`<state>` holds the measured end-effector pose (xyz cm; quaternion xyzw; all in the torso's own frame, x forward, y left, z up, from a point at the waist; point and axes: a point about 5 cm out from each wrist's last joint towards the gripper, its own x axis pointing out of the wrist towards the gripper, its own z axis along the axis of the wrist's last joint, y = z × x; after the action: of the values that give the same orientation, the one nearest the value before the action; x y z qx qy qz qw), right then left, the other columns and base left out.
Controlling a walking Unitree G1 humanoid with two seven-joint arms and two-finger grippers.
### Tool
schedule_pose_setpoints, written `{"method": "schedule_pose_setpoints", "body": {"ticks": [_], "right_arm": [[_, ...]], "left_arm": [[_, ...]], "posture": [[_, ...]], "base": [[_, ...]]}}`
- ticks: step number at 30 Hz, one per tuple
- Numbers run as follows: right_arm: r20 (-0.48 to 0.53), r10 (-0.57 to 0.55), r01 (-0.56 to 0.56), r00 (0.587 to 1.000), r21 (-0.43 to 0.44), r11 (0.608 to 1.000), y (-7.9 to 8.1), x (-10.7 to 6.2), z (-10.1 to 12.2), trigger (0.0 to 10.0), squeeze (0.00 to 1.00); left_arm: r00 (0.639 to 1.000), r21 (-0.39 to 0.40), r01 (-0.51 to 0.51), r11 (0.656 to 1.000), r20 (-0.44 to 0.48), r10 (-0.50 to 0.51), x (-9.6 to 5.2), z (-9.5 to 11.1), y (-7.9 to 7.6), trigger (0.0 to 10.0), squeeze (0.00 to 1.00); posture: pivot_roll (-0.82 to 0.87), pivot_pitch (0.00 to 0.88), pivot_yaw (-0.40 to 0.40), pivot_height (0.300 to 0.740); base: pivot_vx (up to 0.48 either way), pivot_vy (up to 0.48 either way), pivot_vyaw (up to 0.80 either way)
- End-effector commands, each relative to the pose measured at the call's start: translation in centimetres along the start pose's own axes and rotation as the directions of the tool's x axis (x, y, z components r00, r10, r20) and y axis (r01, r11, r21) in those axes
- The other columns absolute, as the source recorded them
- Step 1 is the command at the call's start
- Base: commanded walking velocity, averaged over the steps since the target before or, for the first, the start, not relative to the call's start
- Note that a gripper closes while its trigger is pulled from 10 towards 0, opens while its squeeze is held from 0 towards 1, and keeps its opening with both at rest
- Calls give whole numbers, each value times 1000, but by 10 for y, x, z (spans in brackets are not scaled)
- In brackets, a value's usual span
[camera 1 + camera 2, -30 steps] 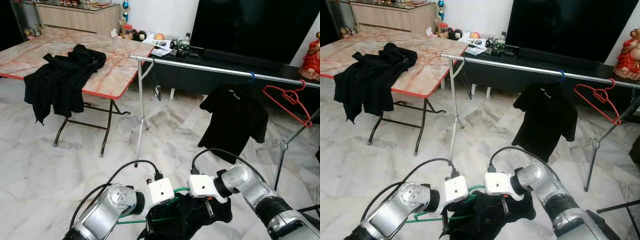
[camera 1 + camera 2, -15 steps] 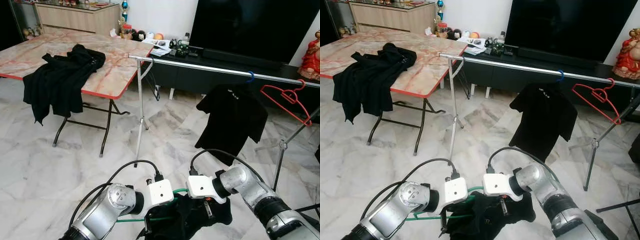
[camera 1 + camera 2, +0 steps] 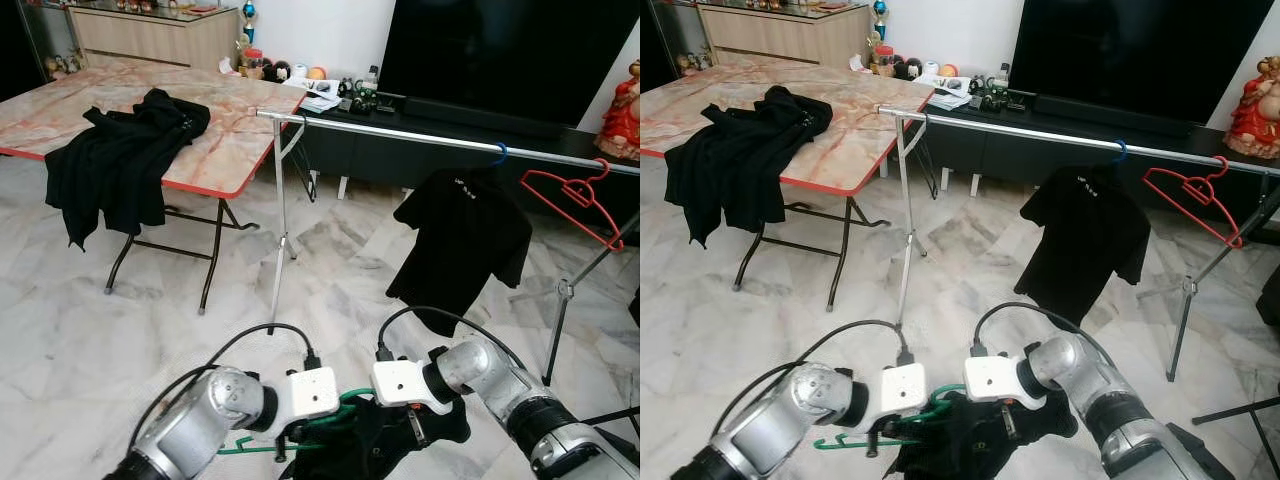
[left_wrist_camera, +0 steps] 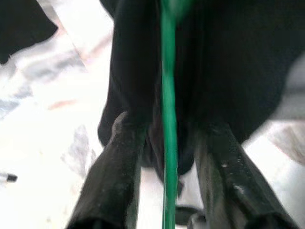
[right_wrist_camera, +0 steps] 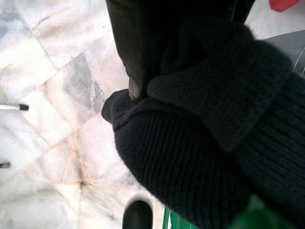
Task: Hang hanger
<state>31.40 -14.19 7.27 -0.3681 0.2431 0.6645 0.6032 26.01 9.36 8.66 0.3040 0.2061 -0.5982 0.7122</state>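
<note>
A green hanger (image 3: pixel 332 412) with a black knit garment (image 3: pixel 395 448) on it hangs low between my two grippers, just above the floor. In the left wrist view, my left gripper (image 4: pixel 169 128) is open around it, the green wire (image 4: pixel 167 86) and a fold of cloth lying between the fingers. One end of the hanger sticks out to the left. My right gripper (image 3: pixel 415 430) is shut on the black garment (image 5: pixel 205 124), which covers its fingers. The silver clothes rail (image 3: pixel 420 135) stands ahead, beyond both grippers.
A black T-shirt (image 3: pixel 465 245) on a blue hanger (image 3: pixel 502 152) and a bare red hanger (image 3: pixel 580 195) hang on the rail. The rail's stand (image 3: pixel 280 230) rises ahead. At left is a folding table (image 3: pixel 235 150) with black clothes (image 3: pixel 120 155); a dark TV (image 3: pixel 500 50) is behind.
My left arm has barely moved, and the hanger's green end still shows at the left. The right gripper has sunk slightly with the garment.
</note>
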Motion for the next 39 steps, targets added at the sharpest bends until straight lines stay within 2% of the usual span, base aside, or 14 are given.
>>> {"method": "schedule_pose_setpoints", "body": {"ticks": [1, 5, 9, 13, 20, 22, 23, 24, 25, 27, 29, 34, 36, 39], "right_arm": [[-9, -31, 31, 999, 0, 1000, -2, -6, -3, 0, 0], [1, -79, 79, 997, 18, 997, -6, -9, -3, 0, 0], [-39, -160, 161, 986, 35, 986, -12, -16, -8, 0, 0], [-20, -258, 258, 966, 72, 963, -19, -21, -8, 0, 0], [-14, -321, 321, 947, 104, 941, -23, -27, -11, 0, 0], [59, -335, 326, 940, 127, 937, -27, -28, -2, 0, 0], [106, -342, 327, 934, 136, 935, -31, -28, 5, 0, 0], [106, -342, 327, 934, 136, 935, -31, -28, 5, 0, 0], [131, -345, 331, 929, 121, 936, -33, -27, 12, 0, 0], [136, -346, 332, 928, 117, 936, -34, -26, 14, 0, 0], [153, -327, 315, 932, 97, 944, -33, -19, 20, 0, 0], [192, -302, 292, 934, 80, 953, -32, -13, 28, 0, 0], [205, -296, 288, 933, 68, 955, -33, -14, 31, 0, 0], [215, -293, 287, 932, 58, 956, -34, -15, 35, 0, 0]], "left_arm": [[1000, 16, 10, 1000, 9, -10, -4, 4, -1, 10000, 1000], [999, -1, -43, 999, -8, 43, -13, -3, 3, 10000, 1000], [983, -73, -181, 981, -16, 181, -27, -17, 13, 10000, 1000], [929, -192, -365, 911, -18, 369, -53, -35, 22, 10000, 1000], [872, -258, -486, 835, -89, 481, -75, -61, 18, 10000, 1000], [803, -295, -593, 749, -154, 575, -81, -80, 25, 10000, 1000], [740, -311, -671, 673, -227, 633, -84, -95, 29, 10000, 820], [740, -311, -671, 673, -227, 633, -84, -95, 29, 10000, 820], [673, -296, -740, 604, -296, 678, -85, -109, 30, 10000, 0], [658, -290, -753, 591, -309, 687, -84, -112, 30, 10000, 0], [654, -342, -757, 557, -381, 654, -74, -129, 19, 10000, 0], [670, -398, -739, 543, -363, 647, -59, -133, 9, 10000, 0], [667, -429, -739, 519, -363, 650, -53, -135, 9, 10000, 0], [691, -469, -712, 523, -335, 641, -45, -134, 8, 10000, 0]], "posture": [[207, 0, -119, 740], [208, 0, -120, 740], [208, 0, -119, 740], [213, 0, -117, 740], [215, 0, -115, 740], [212, 0, -115, 740], [210, 0, -114, 740], [210, 0, -114, 740], [209, 0, -116, 740], [209, 0, -116, 740], [209, 0, -116, 740], [210, 0, -119, 740], [203, 0, -121, 740], [198, 0, -122, 740]], "base": [[0, 0, 0], [0, 0, 0], [0, 0, 0], [0, 0, 0], [0, 0, 0], [0, 0, 0], [0, 0, 0], [0, 0, 0], [0, 0, 0], [0, 0, 0], [0, 0, 0], [0, 0, 0], [0, 0, 0], [0, 0, 0]]}}
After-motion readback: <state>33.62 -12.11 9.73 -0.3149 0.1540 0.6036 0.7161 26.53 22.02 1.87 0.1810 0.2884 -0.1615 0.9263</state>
